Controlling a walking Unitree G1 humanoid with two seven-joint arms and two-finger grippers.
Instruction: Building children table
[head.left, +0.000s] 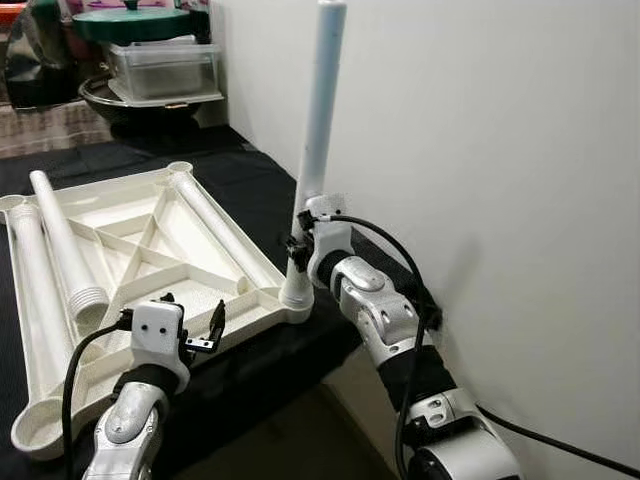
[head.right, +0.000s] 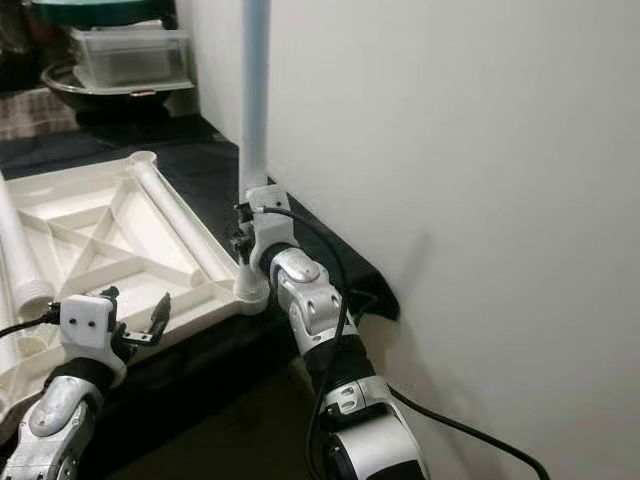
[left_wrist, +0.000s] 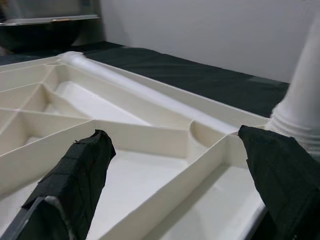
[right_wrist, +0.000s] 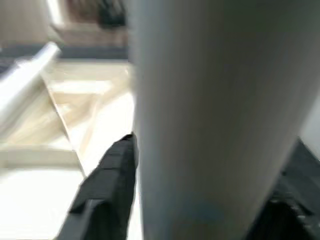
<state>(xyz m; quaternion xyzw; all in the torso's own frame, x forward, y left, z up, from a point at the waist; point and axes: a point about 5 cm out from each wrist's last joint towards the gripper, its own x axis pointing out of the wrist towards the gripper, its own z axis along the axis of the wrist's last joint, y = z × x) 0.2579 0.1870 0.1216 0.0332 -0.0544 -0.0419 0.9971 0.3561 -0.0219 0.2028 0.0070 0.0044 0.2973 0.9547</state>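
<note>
Right gripper (head.left: 298, 243) is clamped around the upright white leg (head.left: 318, 130), which stands in the near corner socket of the upturned tabletop (head.left: 150, 262). By the look of it one leg is still being screwed in; three loose legs (head.left: 62, 252) lie on the tabletop, waiting to be fitted. Left gripper (head.left: 200, 335) hovers with fingers spread wide over the near edge. Everything rests on a black-covered surface (head.left: 250, 180) against a plain white wall (head.left: 480, 130), with plastic tubs (head.left: 165, 68) stacked behind.
</note>
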